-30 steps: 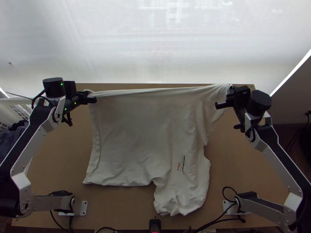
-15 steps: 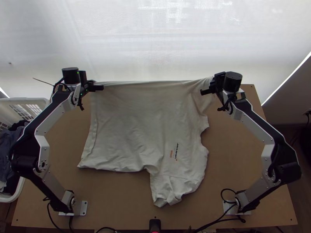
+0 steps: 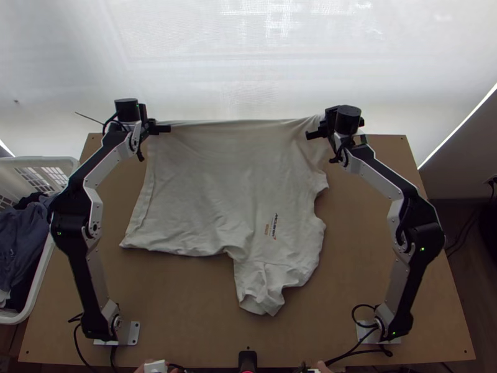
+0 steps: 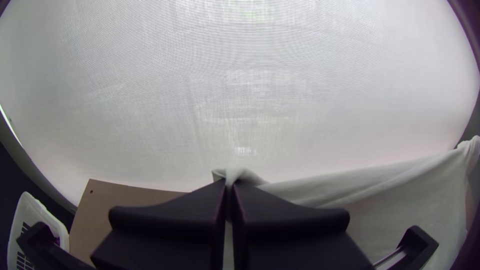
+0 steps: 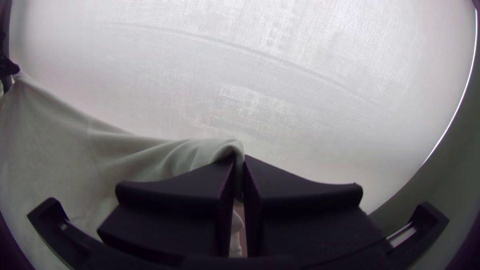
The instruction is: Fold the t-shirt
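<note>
Both the left gripper (image 4: 229, 184) and right gripper (image 5: 240, 161) were closed on the t-shirt (image 3: 217, 186) above the surface (image 3: 186, 304); you needed matched height and even tension when laying it down.

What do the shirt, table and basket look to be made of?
Shirt: soft fabric, matte off-white, probably a cotton-like knit; it drapes and creases finely. Exact fibre can't be told.
Table: wood or fibreboard, matte, going by the even brown face and small drilled holes near its corners.
Basket: likely white moulded plastic, fairly smooth, judging by the rounded rim and regular slots.
</note>
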Robot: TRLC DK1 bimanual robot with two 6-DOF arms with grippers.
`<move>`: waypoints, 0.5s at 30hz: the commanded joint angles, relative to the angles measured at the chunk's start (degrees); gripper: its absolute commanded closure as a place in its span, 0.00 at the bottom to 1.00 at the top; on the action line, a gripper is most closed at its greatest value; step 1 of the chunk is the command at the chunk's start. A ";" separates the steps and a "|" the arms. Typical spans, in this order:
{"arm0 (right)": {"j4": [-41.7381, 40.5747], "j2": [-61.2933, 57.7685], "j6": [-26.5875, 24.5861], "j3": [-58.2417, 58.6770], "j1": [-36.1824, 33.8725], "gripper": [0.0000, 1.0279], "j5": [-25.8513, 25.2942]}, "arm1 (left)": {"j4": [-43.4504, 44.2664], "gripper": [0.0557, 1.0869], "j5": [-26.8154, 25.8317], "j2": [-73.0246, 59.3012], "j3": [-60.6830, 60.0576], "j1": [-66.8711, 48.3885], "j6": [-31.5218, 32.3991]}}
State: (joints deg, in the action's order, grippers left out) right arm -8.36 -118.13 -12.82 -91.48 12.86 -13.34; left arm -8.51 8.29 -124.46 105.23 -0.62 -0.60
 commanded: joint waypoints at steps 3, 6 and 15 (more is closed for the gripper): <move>-3.94 -8.26 -1.16 -7.31 1.81 0.97 -2.39 | -0.01 0.97 1.81 -4.73 4.02 1.59 1.04; -3.94 -9.14 -0.98 -7.57 2.17 0.97 -2.74 | -0.01 0.97 1.72 -4.65 2.52 1.68 1.48; -4.12 0.18 2.18 5.09 4.36 0.97 -2.56 | 0.60 0.97 -1.62 -2.36 -0.73 3.96 1.57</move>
State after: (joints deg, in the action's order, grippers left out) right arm -12.12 -123.39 -12.58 -93.67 15.57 -15.88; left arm -8.21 8.84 -128.14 106.10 1.52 0.89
